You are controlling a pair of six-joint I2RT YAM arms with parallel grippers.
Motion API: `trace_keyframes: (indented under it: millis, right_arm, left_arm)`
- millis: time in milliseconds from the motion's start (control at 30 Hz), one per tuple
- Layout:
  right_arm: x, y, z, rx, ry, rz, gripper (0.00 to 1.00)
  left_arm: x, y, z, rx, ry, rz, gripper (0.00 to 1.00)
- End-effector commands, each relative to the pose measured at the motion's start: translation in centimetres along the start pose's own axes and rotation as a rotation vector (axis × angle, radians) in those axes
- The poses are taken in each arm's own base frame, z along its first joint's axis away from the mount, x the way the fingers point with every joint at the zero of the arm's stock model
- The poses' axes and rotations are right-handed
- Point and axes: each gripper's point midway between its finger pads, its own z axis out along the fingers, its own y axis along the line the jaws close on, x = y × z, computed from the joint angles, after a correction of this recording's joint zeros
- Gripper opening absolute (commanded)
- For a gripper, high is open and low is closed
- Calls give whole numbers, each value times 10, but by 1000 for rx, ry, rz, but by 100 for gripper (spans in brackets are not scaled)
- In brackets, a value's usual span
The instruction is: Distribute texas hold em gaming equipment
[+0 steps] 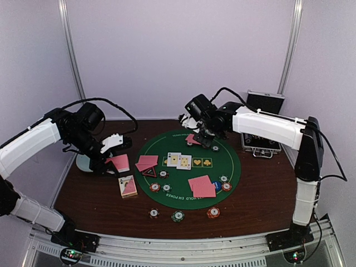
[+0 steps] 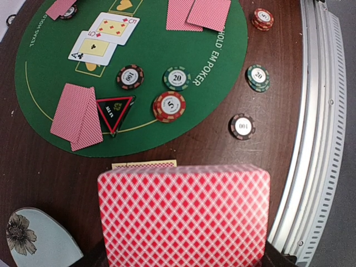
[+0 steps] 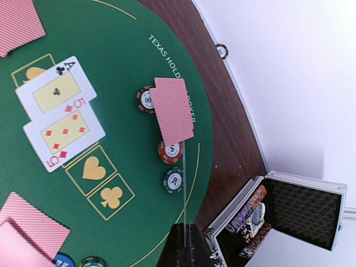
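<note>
Trouble spot first: the left end effector (image 1: pixel 113 161) has a stack of red-backed cards (image 2: pixel 183 217) gripped across its width, held roughly flat just off the left side of the mat (image 1: pixel 167 146). With a hold only at the sides, a card could slide free, or the whole stack could fan and spill onto the bench (image 1: pixel 89 200). A release close to the mat's left rim could also land on the face-down pair (image 2: pixel 78 117) and the marker (image 2: pixel 114 111) lying just inside it. The jaws are held well apart by the stack, though the fingers themselves are hidden behind the cards in the wrist view.

At the mat's far edge, the right end effector (image 1: pixel 203 140) hovers fully closed, with a thin card between its jaws. Just beside it, two more cards lie face down across chips (image 3: pixel 170 151), and a careless dip would scatter them. Mid-mat, the ace and five (image 1: pixel 179 161) lie face up.
</note>
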Motion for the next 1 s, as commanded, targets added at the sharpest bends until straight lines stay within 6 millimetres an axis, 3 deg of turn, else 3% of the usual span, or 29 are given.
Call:
trace_keyframes:
  millis: [0,267,533,733,967]
  right_arm:
    - [-10,-14,27,194,-20,-189,0]
    - [-13,27,56,127,-125,-347,0]
    - [-1,61,82,82,-112,-490,0]
    - [14,77,100,70,-71,-556,0]
    - [31,86,107,80,-28,-601,0]
  left_arm:
    - [-5,1,-5,-15,-26,20,0]
    - [-4,2,-5,-23,-22,23,0]
    - [-10,1,-7,-8,-43,13,0]
    - [-9,1,-7,-8,-38,12,0]
    - [-13,0,-11,-6,-56,10,0]
